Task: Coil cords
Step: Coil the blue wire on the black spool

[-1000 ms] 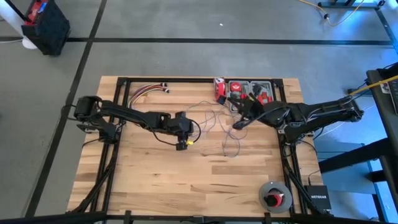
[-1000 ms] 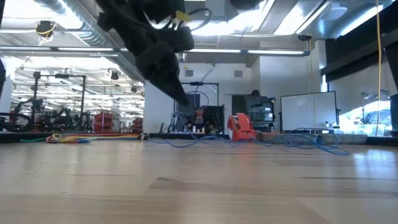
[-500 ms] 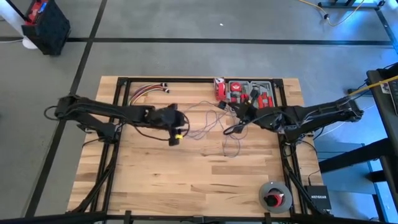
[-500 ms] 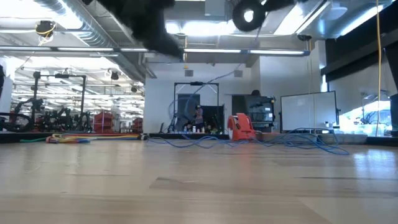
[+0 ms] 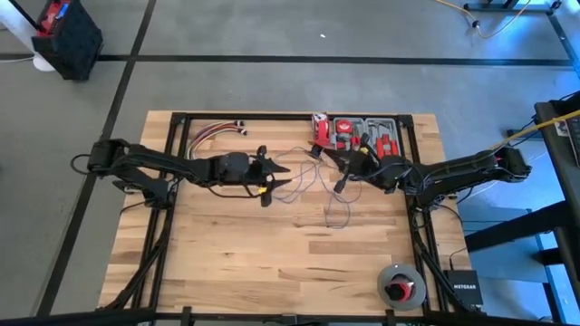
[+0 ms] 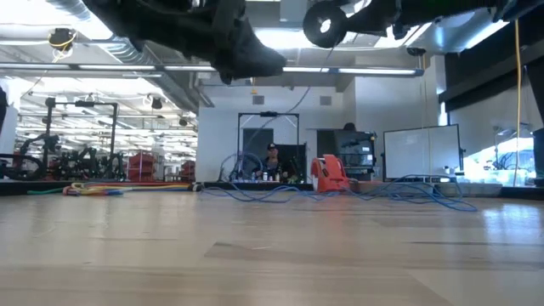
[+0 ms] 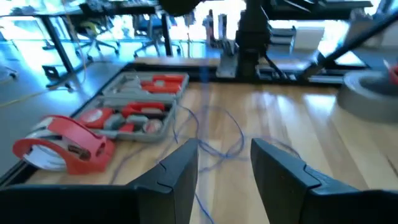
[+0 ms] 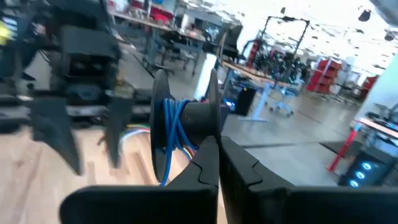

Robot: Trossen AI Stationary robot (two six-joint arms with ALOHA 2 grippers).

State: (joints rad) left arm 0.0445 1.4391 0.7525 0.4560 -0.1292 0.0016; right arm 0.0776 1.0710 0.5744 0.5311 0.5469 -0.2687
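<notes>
wood table (image 5: 272,263) under me, workshop room behind. cords (image 5: 313,186) sprawl mid-table between my pincers; red tool tray (image 5: 362,134) beyond. left pincer (image 5: 283,175) open, empty; right pincer (image 5: 341,183) closed on spool (image 8: 186,118).

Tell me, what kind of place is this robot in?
Probably a robotics lab or workshop: a wooden workbench, a tray of red hand tools, and more desks and equipment racks in the big hall behind.

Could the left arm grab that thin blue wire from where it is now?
Probably yes. The left gripper is open and well above the loose blue wire lying on the table. Nothing lies between them; the right gripper holds a spool farther along.
</notes>
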